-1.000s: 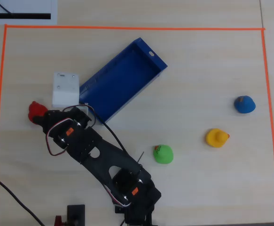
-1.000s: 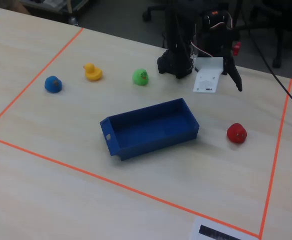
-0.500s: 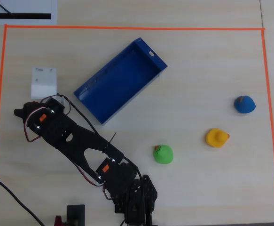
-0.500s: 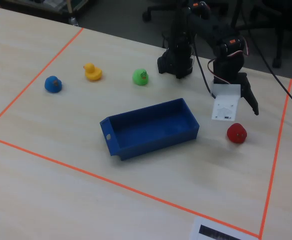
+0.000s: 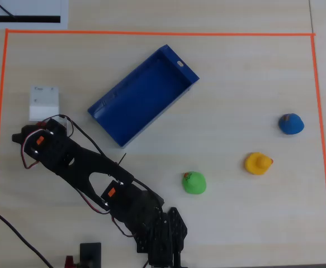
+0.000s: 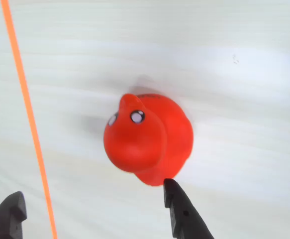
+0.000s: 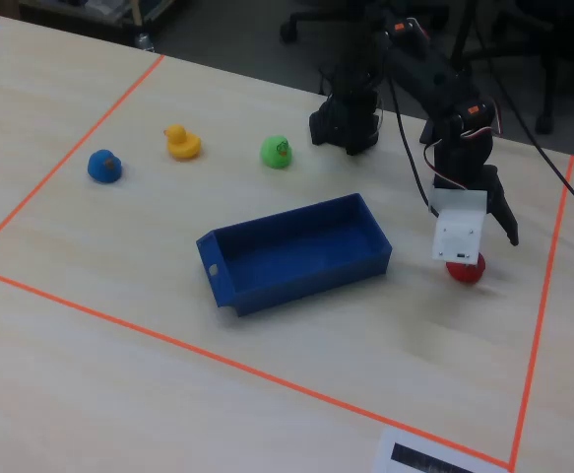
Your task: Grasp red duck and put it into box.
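Observation:
The red duck (image 6: 149,139) sits on the pale table, just ahead of my gripper (image 6: 92,198) in the wrist view. The gripper is open and empty, with its jaws wide apart. The right fingertip (image 6: 177,204) is just below the duck's lower edge, and the left fingertip (image 6: 10,214) is far to the left. In the fixed view the duck (image 7: 466,270) peeks out under the white wrist camera (image 7: 460,235). In the overhead view the arm's white wrist camera (image 5: 43,103) hides the duck. The blue box (image 5: 143,92) lies empty to the right of it, and it also shows in the fixed view (image 7: 296,251).
A green duck (image 5: 194,183), a yellow duck (image 5: 258,163) and a blue duck (image 5: 291,124) sit on the right side in the overhead view. Orange tape (image 6: 28,119) borders the work area and runs close to the left of the red duck in the wrist view.

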{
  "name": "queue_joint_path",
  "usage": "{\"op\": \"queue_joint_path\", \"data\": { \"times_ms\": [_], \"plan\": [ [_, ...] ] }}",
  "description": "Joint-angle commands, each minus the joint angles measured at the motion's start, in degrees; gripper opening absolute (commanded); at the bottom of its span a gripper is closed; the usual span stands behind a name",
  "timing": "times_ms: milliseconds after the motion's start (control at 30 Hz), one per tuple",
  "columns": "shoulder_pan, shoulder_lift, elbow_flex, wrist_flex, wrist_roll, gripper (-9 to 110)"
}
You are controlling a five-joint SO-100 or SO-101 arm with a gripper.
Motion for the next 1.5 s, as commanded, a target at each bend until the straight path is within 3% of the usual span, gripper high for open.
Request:
{"op": "queue_joint_path", "data": {
  "times_ms": [0, 633, 800, 967, 1233, 1467],
  "plan": [
    [0.8, -0.5, -3.4, -1.7, -1.2, 37],
    [3.7, -6.9, -7.3, -2.5, -4.7, 35],
    [3.8, -8.1, -7.3, -3.1, -4.6, 28],
    [3.8, -8.9, -7.3, -3.4, -3.6, 0],
    [5.0, -4.5, -7.6, -0.5, -2.3, 0],
    [13.4, 6.9, -19.0, 14.2, -6.9, 0]
  ]
}}
